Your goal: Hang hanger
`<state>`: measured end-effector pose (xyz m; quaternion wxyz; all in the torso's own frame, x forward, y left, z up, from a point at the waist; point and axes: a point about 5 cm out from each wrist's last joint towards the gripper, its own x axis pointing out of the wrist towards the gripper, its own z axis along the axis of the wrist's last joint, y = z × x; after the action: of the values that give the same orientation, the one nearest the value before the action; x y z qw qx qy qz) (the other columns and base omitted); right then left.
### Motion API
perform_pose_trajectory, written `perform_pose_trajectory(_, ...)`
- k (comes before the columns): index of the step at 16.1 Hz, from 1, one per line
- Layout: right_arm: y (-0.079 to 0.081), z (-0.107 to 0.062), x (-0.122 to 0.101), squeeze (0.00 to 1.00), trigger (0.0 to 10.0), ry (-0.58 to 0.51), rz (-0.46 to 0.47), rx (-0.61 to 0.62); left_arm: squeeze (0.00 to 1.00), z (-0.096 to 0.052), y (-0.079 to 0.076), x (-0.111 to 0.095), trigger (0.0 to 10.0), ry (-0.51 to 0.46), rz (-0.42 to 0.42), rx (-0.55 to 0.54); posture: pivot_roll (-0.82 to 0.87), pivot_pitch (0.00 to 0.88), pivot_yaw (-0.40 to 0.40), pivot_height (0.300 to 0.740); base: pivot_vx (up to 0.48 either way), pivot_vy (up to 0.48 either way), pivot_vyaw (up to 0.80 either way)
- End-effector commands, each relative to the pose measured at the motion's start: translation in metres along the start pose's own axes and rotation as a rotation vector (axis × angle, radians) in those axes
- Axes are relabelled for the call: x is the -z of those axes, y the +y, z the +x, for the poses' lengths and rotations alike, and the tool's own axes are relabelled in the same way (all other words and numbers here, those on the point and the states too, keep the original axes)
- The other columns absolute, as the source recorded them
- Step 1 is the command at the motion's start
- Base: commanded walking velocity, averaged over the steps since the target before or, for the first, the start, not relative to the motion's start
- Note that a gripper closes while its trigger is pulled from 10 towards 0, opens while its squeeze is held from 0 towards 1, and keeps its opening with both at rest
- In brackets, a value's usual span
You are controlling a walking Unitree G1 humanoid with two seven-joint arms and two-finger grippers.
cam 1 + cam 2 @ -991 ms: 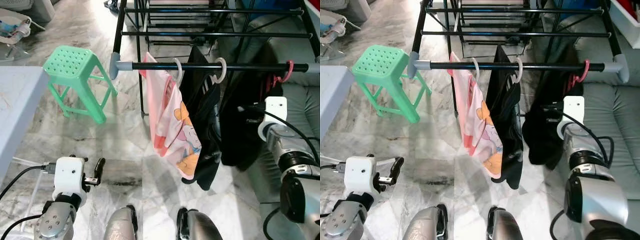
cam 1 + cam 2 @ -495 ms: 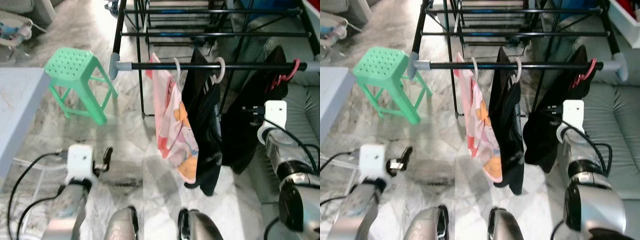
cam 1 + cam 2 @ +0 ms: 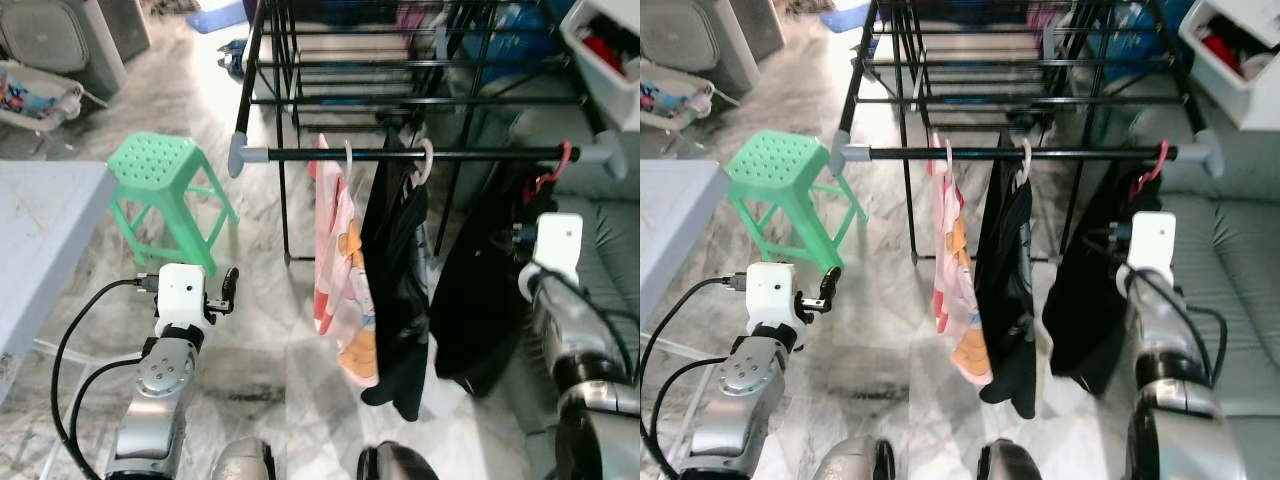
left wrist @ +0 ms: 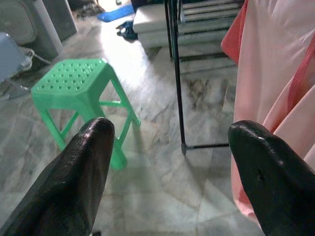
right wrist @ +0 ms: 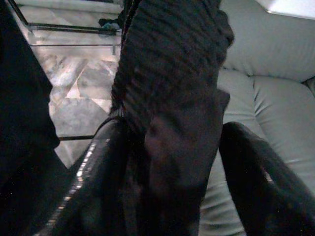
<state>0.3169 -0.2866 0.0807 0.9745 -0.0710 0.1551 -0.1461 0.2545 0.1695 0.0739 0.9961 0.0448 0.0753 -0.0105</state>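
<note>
Right hand spread around black garment (red hanger half hidden), left hand wide

Glossy marble floor, plastic stool

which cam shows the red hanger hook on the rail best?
Right eye view: the red hanger hooks over the rail near its right end, unobstructed. Left eye view shows it too, slightly smaller. Right wrist view shows the dark garment between the right end effector's fingers; hook not visible.
</note>
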Motion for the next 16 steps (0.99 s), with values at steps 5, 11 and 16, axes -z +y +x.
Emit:
perform_pose_trajectory(5,-0.002,-0.032,0.006,1.00,10.0,-0.176,-0.015,0.043,0.00,0.003,0.004,0.006,10.0,-0.007,-0.027,-0.050,-0.06,0.000,0.020,0.740,0.000,0.000,0.00)
perform_pose_trajectory(11,0.026,-0.085,0.014,1.00,10.0,-0.307,0.079,-0.108,0.00,-0.002,0.001,0.001,10.0,-0.043,-0.047,-0.014,-0.07,0.000,0.021,0.740,0.000,0.000,0.00)
perform_pose_trajectory(16,0.053,-0.115,0.037,1.00,10.0,-0.238,0.085,-0.194,0.00,-0.011,0.004,0.008,10.0,-0.033,-0.070,0.004,-0.06,0.000,0.017,0.740,0.000,0.000,0.00)
